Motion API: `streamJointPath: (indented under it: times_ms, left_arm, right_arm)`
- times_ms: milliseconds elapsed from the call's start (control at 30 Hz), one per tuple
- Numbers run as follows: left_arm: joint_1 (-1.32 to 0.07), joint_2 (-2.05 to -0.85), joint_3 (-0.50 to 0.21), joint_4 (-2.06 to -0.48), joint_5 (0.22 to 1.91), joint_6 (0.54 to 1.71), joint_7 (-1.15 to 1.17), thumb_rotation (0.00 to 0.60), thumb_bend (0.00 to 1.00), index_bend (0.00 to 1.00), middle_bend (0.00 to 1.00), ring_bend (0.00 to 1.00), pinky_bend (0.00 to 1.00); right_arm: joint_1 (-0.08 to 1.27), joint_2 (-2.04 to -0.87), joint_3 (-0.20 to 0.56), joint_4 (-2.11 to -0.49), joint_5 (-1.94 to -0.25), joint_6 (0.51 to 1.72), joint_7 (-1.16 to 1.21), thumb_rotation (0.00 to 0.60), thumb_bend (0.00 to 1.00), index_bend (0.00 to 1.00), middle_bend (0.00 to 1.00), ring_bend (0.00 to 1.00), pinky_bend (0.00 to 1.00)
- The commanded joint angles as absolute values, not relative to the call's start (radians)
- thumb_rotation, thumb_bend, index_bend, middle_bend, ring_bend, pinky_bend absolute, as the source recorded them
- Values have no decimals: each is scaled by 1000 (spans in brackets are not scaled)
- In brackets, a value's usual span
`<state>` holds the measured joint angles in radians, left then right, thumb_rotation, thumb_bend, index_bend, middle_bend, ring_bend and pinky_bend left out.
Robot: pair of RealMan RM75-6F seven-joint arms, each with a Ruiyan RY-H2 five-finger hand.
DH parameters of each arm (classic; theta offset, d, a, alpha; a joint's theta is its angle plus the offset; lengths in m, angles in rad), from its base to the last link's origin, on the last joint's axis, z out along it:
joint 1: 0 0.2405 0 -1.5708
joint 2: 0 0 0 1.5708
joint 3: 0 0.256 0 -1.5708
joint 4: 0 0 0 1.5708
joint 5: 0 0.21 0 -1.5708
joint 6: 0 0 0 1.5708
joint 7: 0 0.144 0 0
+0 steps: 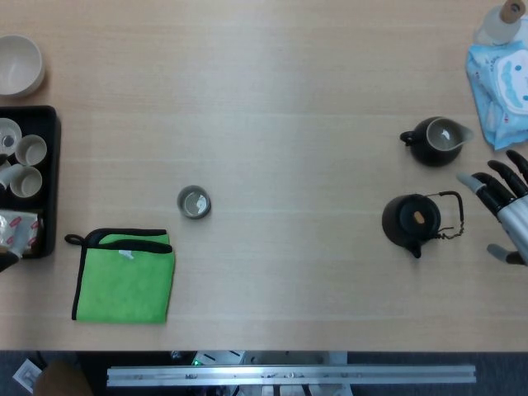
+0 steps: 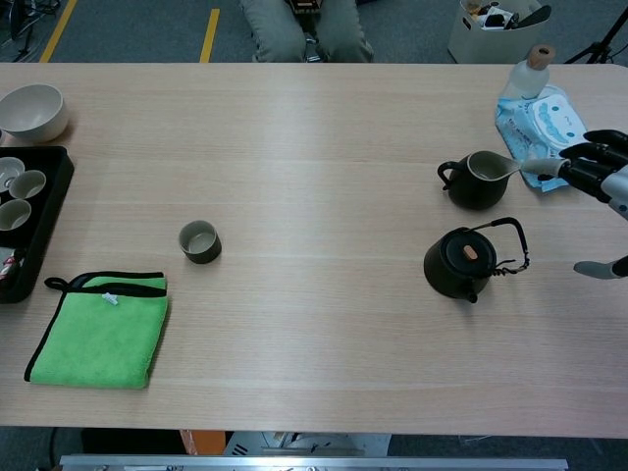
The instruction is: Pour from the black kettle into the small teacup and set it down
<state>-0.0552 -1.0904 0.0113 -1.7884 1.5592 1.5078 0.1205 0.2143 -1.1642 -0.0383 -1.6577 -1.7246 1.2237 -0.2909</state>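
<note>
The black kettle (image 1: 412, 220) (image 2: 460, 263) stands upright on the table's right side, its wire handle toward the right and its spout toward the table's front edge. The small teacup (image 1: 194, 202) (image 2: 199, 241) sits alone left of centre. My right hand (image 1: 505, 206) (image 2: 599, 186) reaches in from the right edge, fingers spread and holding nothing, a short way right of the kettle's handle and not touching it. My left hand shows at the left edge of the head view, over the tray.
A dark pitcher (image 1: 436, 140) (image 2: 475, 179) stands behind the kettle. A blue wipes pack (image 1: 501, 82) and a bottle (image 2: 531, 71) lie at the far right. A green cloth (image 1: 124, 275) lies front left, beside a black tray (image 1: 51, 181) of cups. A white bowl (image 1: 18, 64) sits far left.
</note>
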Motion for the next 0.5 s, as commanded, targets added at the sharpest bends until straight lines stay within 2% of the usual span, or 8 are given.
streamJointPath:
  times_ms: [33, 233, 500]
  left_arm:
    - [-53, -1088, 11, -1787, 1558, 1510, 116, 600, 394, 165, 125, 119, 144]
    - [-52, -1084, 12, -1781, 1558, 1509, 104, 600, 394, 165, 125, 119, 144]
    - [-53, -1085, 11, -1770, 1554, 1503, 89, 600, 394, 165, 125, 119, 144]
  right_arm:
    - [232, -1193, -38, -1639, -1710, 1194, -324, 600, 0, 72, 173, 74, 60]
    - [256, -1239, -33, -1610, -1687, 1156, -377, 600, 0, 4, 95, 0, 28]
    - [281, -1282, -29, -1592, -1657, 1122, -453, 600, 0, 0, 35, 0, 0]
